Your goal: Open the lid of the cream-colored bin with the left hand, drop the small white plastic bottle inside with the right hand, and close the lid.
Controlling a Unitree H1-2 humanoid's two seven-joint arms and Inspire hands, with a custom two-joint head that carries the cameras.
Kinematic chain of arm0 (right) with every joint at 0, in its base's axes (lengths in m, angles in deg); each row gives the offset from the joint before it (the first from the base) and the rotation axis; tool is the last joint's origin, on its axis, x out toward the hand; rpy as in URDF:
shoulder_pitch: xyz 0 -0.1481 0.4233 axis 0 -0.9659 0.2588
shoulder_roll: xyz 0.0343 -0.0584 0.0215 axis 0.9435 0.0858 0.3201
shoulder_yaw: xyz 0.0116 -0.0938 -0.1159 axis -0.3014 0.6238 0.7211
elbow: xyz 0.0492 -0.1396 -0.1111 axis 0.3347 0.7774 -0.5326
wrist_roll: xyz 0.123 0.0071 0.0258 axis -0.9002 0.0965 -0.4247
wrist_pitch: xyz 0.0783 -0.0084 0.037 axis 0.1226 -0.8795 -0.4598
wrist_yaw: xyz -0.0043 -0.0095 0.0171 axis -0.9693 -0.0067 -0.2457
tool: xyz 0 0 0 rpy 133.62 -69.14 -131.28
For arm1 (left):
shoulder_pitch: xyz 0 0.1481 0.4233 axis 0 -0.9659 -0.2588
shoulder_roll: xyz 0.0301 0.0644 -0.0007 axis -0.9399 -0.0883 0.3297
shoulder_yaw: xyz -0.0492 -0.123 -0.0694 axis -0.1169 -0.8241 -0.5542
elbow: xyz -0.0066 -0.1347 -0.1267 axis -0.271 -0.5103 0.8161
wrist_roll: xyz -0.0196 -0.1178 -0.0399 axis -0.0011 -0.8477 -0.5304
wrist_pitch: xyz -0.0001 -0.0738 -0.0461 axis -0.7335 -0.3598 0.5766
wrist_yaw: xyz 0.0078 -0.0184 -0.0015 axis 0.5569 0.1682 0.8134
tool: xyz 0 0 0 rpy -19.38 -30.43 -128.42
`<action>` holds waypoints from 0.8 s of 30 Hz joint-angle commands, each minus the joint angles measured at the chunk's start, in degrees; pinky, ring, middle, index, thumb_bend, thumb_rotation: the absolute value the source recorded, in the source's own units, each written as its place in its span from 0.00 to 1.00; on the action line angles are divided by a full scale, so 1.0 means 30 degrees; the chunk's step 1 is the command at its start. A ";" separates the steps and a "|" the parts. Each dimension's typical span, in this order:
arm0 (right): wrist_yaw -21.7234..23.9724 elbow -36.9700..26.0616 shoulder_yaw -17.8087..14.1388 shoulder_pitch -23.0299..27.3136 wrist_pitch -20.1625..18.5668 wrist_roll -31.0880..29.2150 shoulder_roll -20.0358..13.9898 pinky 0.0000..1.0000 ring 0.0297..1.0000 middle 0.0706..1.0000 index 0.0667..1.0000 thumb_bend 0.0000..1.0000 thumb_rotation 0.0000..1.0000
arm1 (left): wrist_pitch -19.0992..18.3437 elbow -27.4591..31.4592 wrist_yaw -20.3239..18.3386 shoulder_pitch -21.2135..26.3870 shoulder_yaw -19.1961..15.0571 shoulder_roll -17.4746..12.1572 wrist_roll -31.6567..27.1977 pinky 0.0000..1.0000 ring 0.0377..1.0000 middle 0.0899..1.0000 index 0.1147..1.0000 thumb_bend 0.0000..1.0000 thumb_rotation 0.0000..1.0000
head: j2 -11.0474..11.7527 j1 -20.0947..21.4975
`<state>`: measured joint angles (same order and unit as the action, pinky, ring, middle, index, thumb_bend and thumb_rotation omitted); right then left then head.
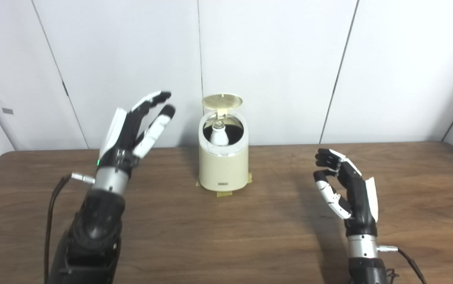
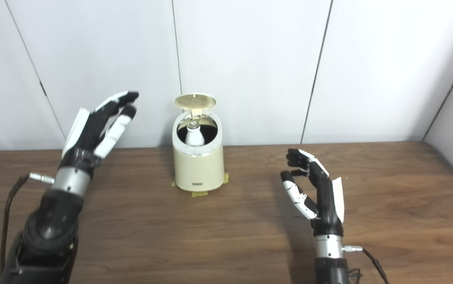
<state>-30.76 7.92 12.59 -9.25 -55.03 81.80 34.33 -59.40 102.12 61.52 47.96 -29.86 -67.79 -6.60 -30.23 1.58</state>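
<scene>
The cream-colored bin (image 1: 223, 165) stands at the back middle of the wooden table (image 1: 226, 221). Its round lid (image 1: 222, 101) stands open, tipped up at the back. The small white plastic bottle (image 1: 219, 135) stands inside the bin, top showing. My left hand (image 1: 133, 132) is raised to the left of the bin, open, fingers stretched toward the lid, touching nothing. My right hand (image 1: 344, 185) is open and empty, low over the table to the right of the bin, fingers loosely curled.
Yellow tape (image 1: 223, 192) holds the bin's base to the table. A white panelled wall (image 1: 289, 59) rises just behind the table's far edge. Cables run from both wrists.
</scene>
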 commanded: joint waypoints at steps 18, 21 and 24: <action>-0.0195 0.1098 -0.0053 -0.0687 0.0607 0.0078 0.0892 0.59 0.69 0.69 0.69 0.23 0.57 | -0.0854 -0.3243 -0.4536 0.6564 0.3054 0.0280 0.6901 1.00 0.97 0.90 0.84 0.83 1.00 | 0.0115 0.0003; -0.0179 0.1059 -0.0018 -0.0685 0.0537 0.0181 0.0917 0.59 0.68 0.69 0.69 0.23 0.57 | -0.0861 -0.4009 -0.5476 0.7324 0.2922 0.0637 0.7860 1.00 1.00 0.91 0.83 0.80 1.00 | 0.0167 0.0049; -0.0228 0.0989 0.0035 -0.0704 0.0482 0.0365 0.0985 0.59 0.68 0.68 0.69 0.22 0.57 | -0.0859 -0.4936 -0.6454 0.8055 0.2981 0.1007 0.9096 1.00 1.00 0.93 0.83 0.79 1.00 | 0.0199 0.0096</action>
<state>-30.76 8.04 11.81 -9.13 -54.99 81.75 34.82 -62.09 87.36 42.64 67.32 -20.68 -65.36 18.40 -29.62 1.84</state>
